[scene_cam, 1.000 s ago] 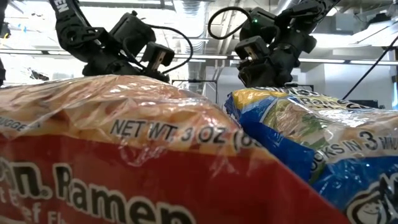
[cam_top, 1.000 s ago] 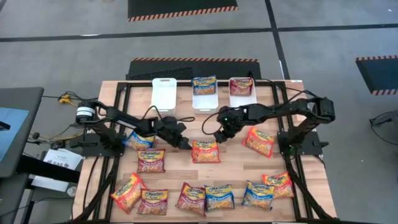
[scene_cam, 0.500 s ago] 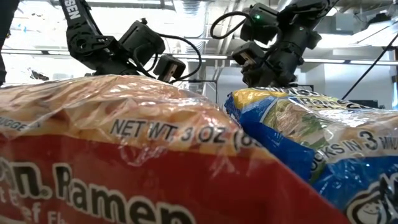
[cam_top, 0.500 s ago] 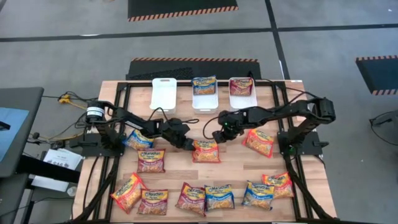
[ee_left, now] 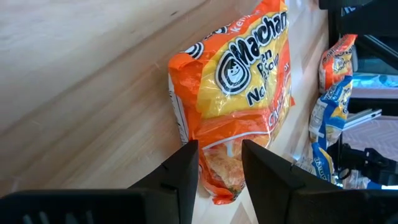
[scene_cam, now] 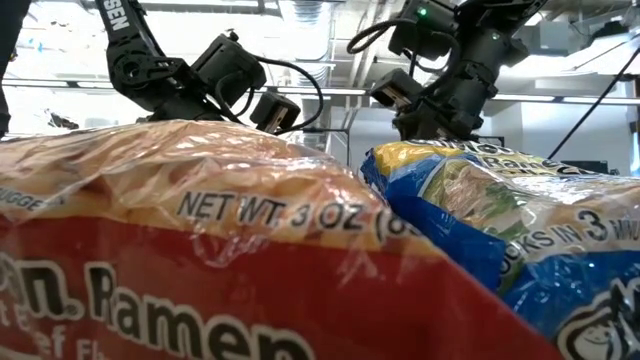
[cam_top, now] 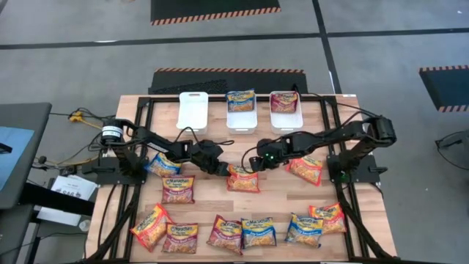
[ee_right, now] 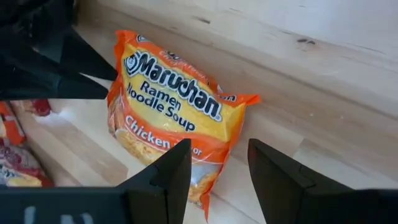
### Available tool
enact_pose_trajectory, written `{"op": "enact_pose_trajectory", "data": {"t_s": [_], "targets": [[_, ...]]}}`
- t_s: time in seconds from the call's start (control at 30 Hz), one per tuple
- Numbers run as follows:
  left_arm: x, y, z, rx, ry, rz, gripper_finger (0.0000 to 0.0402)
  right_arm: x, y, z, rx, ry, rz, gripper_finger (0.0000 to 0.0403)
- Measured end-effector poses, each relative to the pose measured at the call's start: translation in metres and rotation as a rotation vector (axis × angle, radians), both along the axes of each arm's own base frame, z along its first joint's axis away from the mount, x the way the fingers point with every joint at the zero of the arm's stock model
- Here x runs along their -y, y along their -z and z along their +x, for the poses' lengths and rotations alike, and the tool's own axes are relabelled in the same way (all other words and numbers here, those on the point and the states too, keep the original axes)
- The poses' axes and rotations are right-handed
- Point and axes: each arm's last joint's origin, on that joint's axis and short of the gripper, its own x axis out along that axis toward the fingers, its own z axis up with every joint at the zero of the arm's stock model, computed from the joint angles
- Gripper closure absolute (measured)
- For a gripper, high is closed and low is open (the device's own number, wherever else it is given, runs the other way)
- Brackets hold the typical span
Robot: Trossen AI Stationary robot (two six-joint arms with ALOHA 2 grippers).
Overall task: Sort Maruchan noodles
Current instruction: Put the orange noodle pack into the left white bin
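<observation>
An orange Maruchan packet lies flat on the wooden table's middle. My left gripper is open at the packet's far-left corner; in its wrist view the fingers stand on either side of one end of the packet. My right gripper is open at the packet's far-right corner, and its fingers straddle a corner of the packet. I see no touch by either gripper. Other packets lie around the table.
Three white bins stand at the far edge: the left one bare, the middle one holding a blue-and-yellow packet, the right one a dark red packet. Loose packets lie left, right and along the near edge.
My left gripper has moved down a little at the orange packet's corner, then kept still. My right gripper has come a little toward the near edge and down, closer to the same packet. The packet has stayed in place.
</observation>
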Motion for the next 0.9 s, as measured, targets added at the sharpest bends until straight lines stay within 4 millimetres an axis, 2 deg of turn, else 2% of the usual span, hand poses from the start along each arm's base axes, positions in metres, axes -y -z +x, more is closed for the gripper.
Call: {"op": "enact_pose_trajectory", "data": {"t_s": [0.27,0.43,0.6,0.77,0.9], "targets": [[0.0,0.0,0.0,0.01,0.003,0.004,0.0288,0.005,0.029,0.013,-0.046,0.034,-0.012,0.0221],[0.0,-0.001,0.001,0.017,0.01,-0.001,0.0288,0.004,0.031,0.02,0.007,0.021,0.006,0.0231],[0.0,0.0,0.0,0.011,0.01,-0.001,0.0288,0.002,0.046,0.025,-0.012,0.001,0.046,0.0235],[0.0,0.0,0.0,0.008,0.015,0.004,0.0288,-0.002,0.055,0.038,0.078,-0.012,0.077,0.0236],[0.0,0.001,-0.001,-0.006,0.015,0.005,0.0288,-0.003,0.055,0.039,0.091,-0.023,0.092,0.0251]]}}
